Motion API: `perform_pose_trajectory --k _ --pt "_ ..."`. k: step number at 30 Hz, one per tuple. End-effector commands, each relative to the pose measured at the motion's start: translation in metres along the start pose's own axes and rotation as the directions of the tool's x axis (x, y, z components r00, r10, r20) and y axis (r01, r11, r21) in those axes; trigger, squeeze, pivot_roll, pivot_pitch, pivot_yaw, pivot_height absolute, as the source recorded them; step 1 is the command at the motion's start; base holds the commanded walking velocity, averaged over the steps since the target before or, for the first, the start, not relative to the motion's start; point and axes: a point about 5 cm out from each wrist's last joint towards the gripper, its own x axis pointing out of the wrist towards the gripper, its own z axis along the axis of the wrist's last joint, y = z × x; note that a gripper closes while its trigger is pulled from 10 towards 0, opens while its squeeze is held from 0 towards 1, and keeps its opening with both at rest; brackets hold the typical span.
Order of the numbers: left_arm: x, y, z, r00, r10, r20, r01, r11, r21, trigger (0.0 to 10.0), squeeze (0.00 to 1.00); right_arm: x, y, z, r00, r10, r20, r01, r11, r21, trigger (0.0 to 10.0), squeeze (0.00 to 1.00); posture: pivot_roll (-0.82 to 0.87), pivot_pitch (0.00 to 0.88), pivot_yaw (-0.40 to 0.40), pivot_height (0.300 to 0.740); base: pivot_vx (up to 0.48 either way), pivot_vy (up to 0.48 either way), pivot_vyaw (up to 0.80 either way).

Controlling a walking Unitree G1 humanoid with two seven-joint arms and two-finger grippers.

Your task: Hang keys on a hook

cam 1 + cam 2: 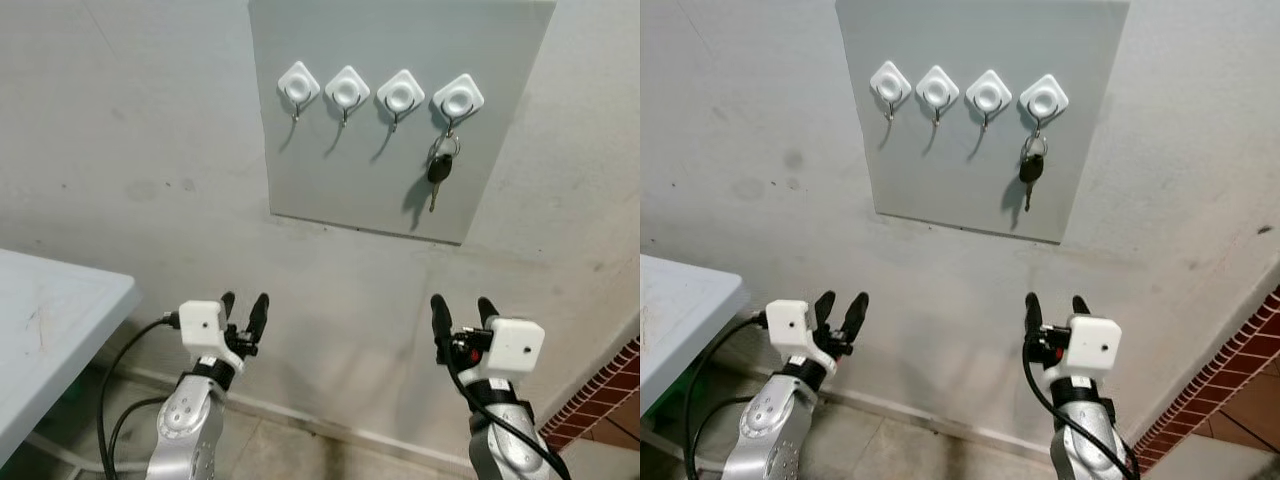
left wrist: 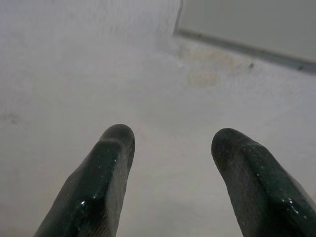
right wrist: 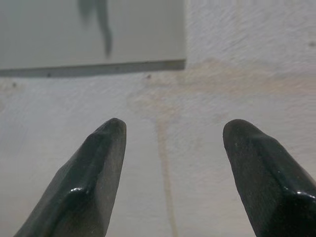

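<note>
A grey panel (image 1: 330, 170) on the wall carries a row of several white diamond hooks. A black-headed key (image 1: 439, 170) on a ring hangs from the rightmost hook (image 1: 458, 98). The other hooks, such as the leftmost hook (image 1: 298, 86), are bare. My left gripper (image 1: 244, 308) is held low, below the panel's left side, open and holding nothing. My right gripper (image 1: 462, 312) is held low below the key, open and holding nothing. Bare wall shows between the left fingers (image 2: 98, 182) and between the right fingers (image 3: 89, 173).
A light grey table (image 1: 50, 330) stands at the left, its corner near my left arm. A black cable (image 1: 115, 380) loops beside that arm. A red brick edge (image 1: 600, 400) shows at the lower right. Tiled floor (image 1: 300, 450) lies below the wall.
</note>
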Motion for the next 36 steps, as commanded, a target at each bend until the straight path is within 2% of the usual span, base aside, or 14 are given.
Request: perform_pose_trajectory --k 1,6,12,17,21,31,36 --pt "0.000 0.002 0.003 1.000 0.000 -0.009 0.000 1.000 0.008 10.0 0.00 0.000 0.000 0.006 1.000 -0.012 0.015 0.012 1.000 -0.001 10.0 0.00 -0.14 0.000 0.051 0.740 0.000 0.000 0.00" --pt "0.004 0.000 0.008 1.000 -0.017 0.003 0.017 1.000 0.018 10.0 0.00 -0.001 0.001 0.007 1.000 -0.017 0.015 0.017 1.000 0.004 10.0 0.00 -0.15 0.000 0.062 0.740 0.000 0.000 0.00" --pt "0.001 0.000 0.010 1.000 -0.022 0.013 0.022 1.000 0.016 10.0 0.00 -0.008 0.001 0.004 1.000 -0.030 0.001 0.030 1.000 0.003 10.0 0.00 -0.15 0.000 0.063 0.740 0.000 0.000 0.00" --pt "-0.009 0.003 0.000 1.000 0.003 -0.018 -0.002 0.999 0.036 10.0 0.00 -0.010 0.003 -0.002 1.000 -0.021 -0.022 0.021 1.000 0.001 10.0 0.00 -0.14 0.000 0.063 0.740 0.000 0.000 0.00" --pt "-0.010 0.003 -0.002 0.999 0.006 -0.031 -0.005 0.999 0.042 10.0 0.00 -0.011 0.004 -0.002 0.999 -0.022 -0.025 0.022 1.000 0.000 10.0 0.00 -0.14 0.000 0.067 0.740 0.000 0.000 0.00" --pt "-0.002 0.002 0.003 1.000 -0.011 -0.026 0.011 0.999 0.036 10.0 0.00 -0.009 0.003 0.002 0.999 -0.043 -0.008 0.043 0.999 -0.004 10.0 0.00 -0.17 0.000 0.089 0.740 0.000 0.000 0.00" --pt "0.001 -0.004 0.004 0.999 -0.033 -0.024 0.034 0.999 0.034 10.0 0.00 -0.009 0.002 0.002 0.999 -0.050 -0.007 0.050 0.999 -0.006 10.0 0.00 -0.18 0.000 0.095 0.740 0.000 0.000 0.00"
